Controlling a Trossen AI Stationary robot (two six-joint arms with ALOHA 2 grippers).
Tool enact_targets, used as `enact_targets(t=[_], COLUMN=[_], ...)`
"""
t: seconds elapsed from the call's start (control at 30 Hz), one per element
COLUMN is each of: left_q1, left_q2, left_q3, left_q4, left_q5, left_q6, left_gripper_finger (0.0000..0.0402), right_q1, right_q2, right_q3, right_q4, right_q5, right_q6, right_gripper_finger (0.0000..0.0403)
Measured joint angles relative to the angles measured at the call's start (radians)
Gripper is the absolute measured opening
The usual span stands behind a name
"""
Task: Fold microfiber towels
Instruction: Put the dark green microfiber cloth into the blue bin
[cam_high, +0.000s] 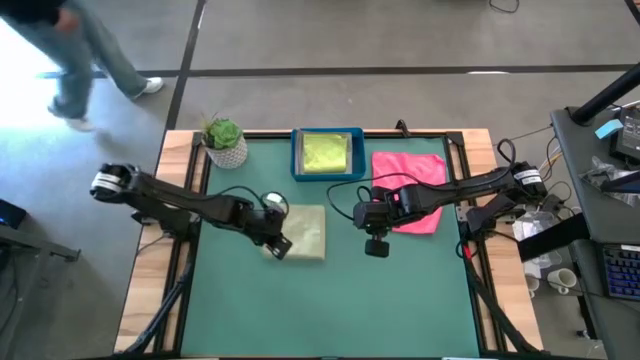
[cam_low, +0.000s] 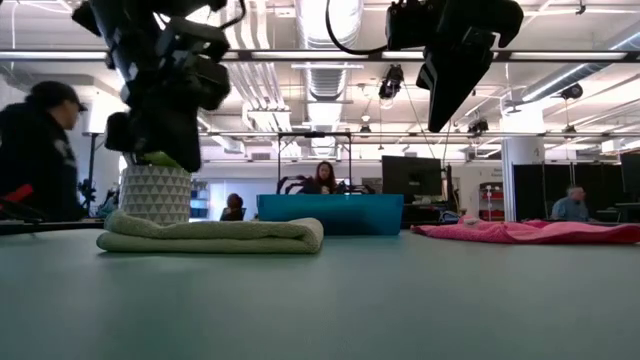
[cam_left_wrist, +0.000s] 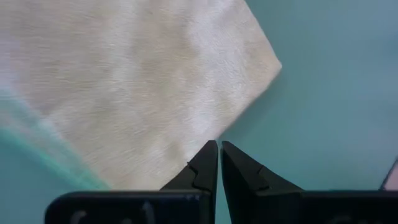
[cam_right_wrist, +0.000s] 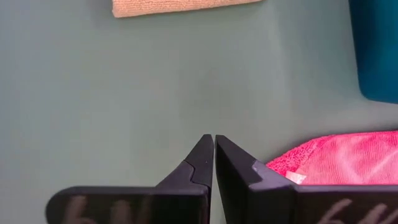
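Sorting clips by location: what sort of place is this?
Likely an open-plan robotics lab or workshop: exposed ceiling ducts, a monitor behind the table, and people at workstations such as one seated person.

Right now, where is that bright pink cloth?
In the high view the pink cloth lies spread on the table's right side, just right of the blue tray, partly under the right arm.

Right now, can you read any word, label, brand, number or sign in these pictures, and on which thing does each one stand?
None can be read.
Left gripper, shut above the folded sage green towel: faint marks on its body, too blurred to read.
Right gripper, shut beside the pink towel: pale marks on its body, also unreadable.
Blue tray, lime green towel, plant pot: no lettering shows.
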Motion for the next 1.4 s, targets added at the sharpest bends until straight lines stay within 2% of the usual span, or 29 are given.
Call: enact_targets(t=[0.27,0.57,0.73,0.87,1.07,1.17,1.3,1.4], left_q1=[0.001,0.003,0.003,0.004,0.004,0.004,0.004,0.004], left_q2=[-0.169,-0.328,-0.398,-0.441,-0.482,-0.491,-0.484,-0.468], left_q3=[-0.001,-0.008,-0.013,-0.013,-0.013,-0.019,-0.039,-0.048], left_q4=[-0.188,-0.233,-0.257,-0.293,-0.417,-0.495,-0.558,-0.594], left_q5=[-0.114,-0.113,-0.113,-0.111,-0.111,-0.112,-0.117,-0.118], left_q6=[0.04,0.182,0.252,0.333,0.341,0.339,0.335,0.336], left_gripper_finger=[0.0005,0.0005,0.0005,0.0012,0.0067,0.0109,0.0162,0.0186], right_q1=[0.0,0.0,0.0,-0.002,-0.011,-0.011,-0.012,-0.016], right_q2=[0.0,0.0,0.0,0.0,0.0,0.0,0.0,0.0], right_q3=[0.004,0.005,0.011,0.028,0.079,0.106,0.148,0.18], right_q4=[0.011,0.123,0.171,0.176,0.181,0.18,0.176,0.172], right_q5=[0.0,0.0,0.0,0.0,0.006,0.062,0.105,0.107], right_q6=[0.001,0.007,0.088,0.164,0.256,0.294,0.299,0.295], right_gripper_finger=[0.0009,0.0009,0.0011,0.0028,0.008,0.0109,0.0143,0.0157])
